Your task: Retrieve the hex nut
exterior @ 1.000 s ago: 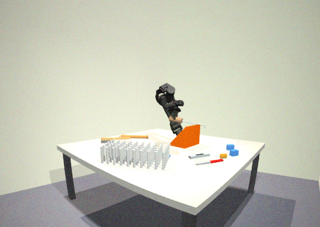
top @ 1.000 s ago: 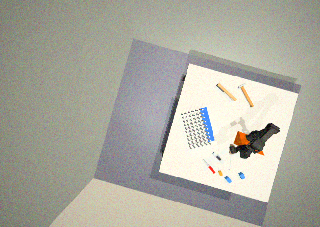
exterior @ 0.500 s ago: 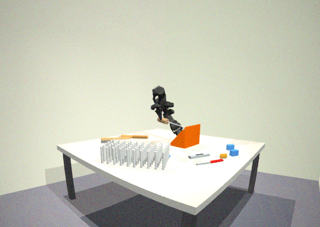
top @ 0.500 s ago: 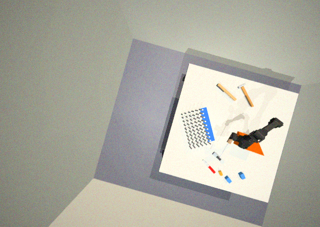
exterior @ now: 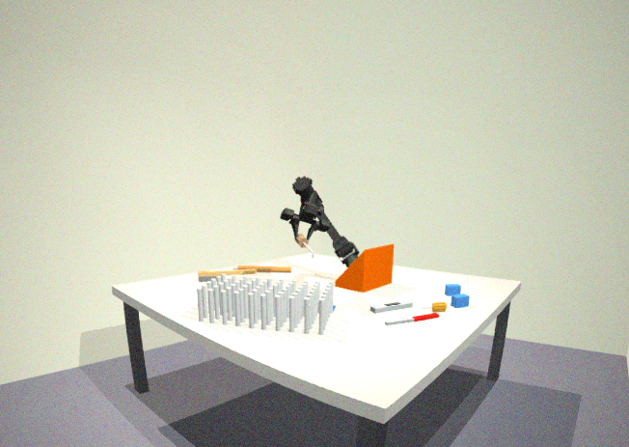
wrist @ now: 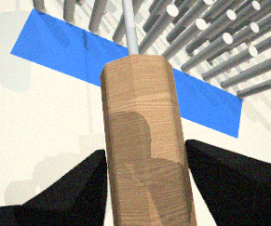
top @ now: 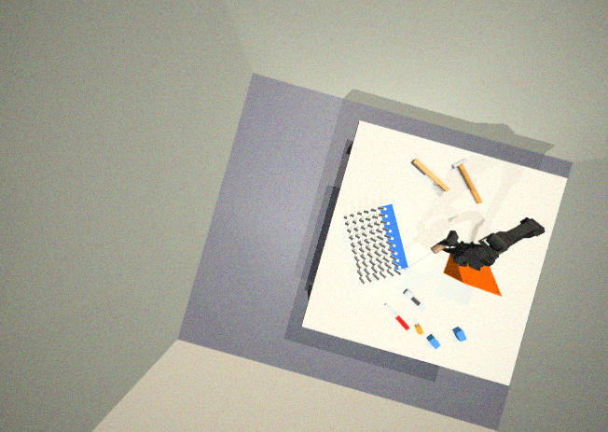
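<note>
The black two-fingered claw (top: 440,244) (exterior: 303,239) (wrist: 145,152) is clamped on the faceted wooden handle (top: 437,247) (exterior: 302,240) (wrist: 144,139) of a tool with a thin grey metal shaft (top: 418,261) (exterior: 308,249) (wrist: 130,29). Its fingers stand partway apart, one along each side of the wood. The handle is raised above the white rectangular table (top: 343,309) (exterior: 355,345), and the shaft points out across the flat blue tape strip (top: 395,237) (exterior: 333,308) (wrist: 77,52). In the wrist view the shaft crosses in front of the upright grey cylindrical metal spacers (top: 372,243) (exterior: 264,307) (wrist: 212,50); whether its tip touches anything I cannot tell. The spacers stand in rows beside the strip. The small hex nut cannot be made out in any view, so its exact place among the spacers I cannot tell. The orange wedge-shaped block (top: 474,278) (exterior: 373,268) stands on the table, near the arm's base.
</note>
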Available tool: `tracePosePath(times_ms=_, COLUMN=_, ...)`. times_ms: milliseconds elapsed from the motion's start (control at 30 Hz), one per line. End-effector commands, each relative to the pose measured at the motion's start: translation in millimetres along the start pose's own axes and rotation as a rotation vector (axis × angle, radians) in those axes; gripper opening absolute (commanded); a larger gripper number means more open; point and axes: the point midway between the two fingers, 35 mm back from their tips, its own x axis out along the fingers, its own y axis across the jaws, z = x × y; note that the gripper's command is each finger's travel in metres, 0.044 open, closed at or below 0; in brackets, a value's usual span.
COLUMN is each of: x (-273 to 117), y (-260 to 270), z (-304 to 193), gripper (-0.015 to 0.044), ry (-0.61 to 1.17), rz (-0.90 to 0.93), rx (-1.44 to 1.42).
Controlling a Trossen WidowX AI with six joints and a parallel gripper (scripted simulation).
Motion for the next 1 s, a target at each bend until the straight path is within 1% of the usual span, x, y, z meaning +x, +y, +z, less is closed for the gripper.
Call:
tracePosePath(times_ms=0, x=-0.8, y=-8.6, z=-23.1, gripper=0.0, ry=0.024, rz=-0.062, rx=0.129)
tracePosePath(times_ms=267, x=-2.0, y=-17.8, z=-63.4, gripper=0.0, ry=0.068, rz=-0.161, rx=0.335)
tracePosePath(times_ms=533, x=0.4, y=-17.6, z=-64.8, gripper=0.0, ry=0.069, rz=-0.161, rx=0.34)
tracePosePath(times_ms=967, x=55.4, y=-6.6, z=-81.6, gripper=0.0, ry=0.065, rz=-0.136, rx=0.349)
